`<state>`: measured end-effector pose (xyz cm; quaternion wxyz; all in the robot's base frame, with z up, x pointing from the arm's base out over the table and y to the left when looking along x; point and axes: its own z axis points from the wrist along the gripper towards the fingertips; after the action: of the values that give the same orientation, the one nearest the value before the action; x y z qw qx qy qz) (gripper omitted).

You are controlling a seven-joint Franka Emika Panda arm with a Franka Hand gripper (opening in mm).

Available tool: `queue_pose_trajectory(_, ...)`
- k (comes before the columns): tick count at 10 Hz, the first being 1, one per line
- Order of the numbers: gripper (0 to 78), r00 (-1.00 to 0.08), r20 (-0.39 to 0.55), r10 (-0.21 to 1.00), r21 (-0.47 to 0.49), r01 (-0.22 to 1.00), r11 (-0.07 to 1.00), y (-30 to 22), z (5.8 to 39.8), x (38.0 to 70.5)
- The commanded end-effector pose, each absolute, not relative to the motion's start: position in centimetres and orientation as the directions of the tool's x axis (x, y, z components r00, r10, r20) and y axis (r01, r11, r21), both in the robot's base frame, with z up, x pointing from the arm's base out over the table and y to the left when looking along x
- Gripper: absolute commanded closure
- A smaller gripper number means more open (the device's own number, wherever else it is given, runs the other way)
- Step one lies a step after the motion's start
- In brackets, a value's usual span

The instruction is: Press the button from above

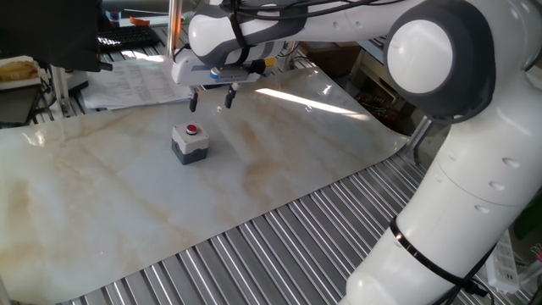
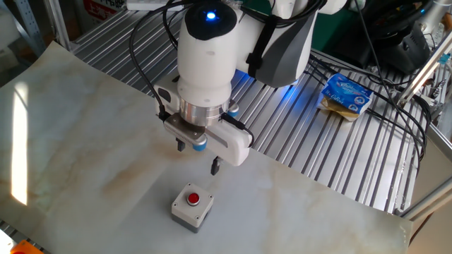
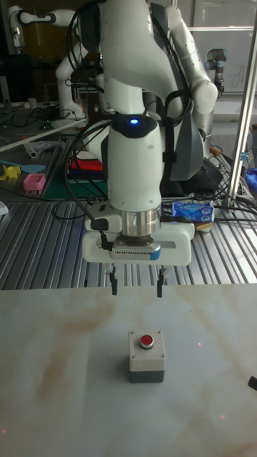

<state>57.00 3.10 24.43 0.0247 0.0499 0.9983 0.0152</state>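
Button (image 3: 146,341) faces straight up, housing upright on marbled tabletop (image 1: 127,203).

The button (image 1: 190,141) (red cap, grey housing) sits upright on the table.

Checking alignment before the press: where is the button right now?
The button sits on the marble-patterned table, low and central in the tall fixed view, below the open gripper, which hangs above without touching it.
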Motion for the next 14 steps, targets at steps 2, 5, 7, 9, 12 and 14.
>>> queue_pose_trajectory(2,0.1,-0.994,-0.054,0.097,0.027,0.095,0.995,3.1,24.6,57.1)
queue_pose_trajectory(5,0.1,-0.995,-0.102,-0.018,-0.072,-0.01,0.997,1.2,22.7,58.5)
queue_pose_trajectory(7,0.1,-0.995,-0.102,-0.018,-0.076,-0.011,0.997,1.0,22.8,58.8)
queue_pose_trajectory(9,0.1,-0.995,-0.1,0.005,-0.05,0.01,0.999,0.9,23.0,59.0)
queue_pose_trajectory(12,0.1,-0.995,-0.098,0.031,-0.015,0.033,0.999,1.2,22.3,59.4)
queue_pose_trajectory(14,0.1,-0.995,-0.1,0.032,-0.016,0.034,0.999,1.3,22.1,59.5)
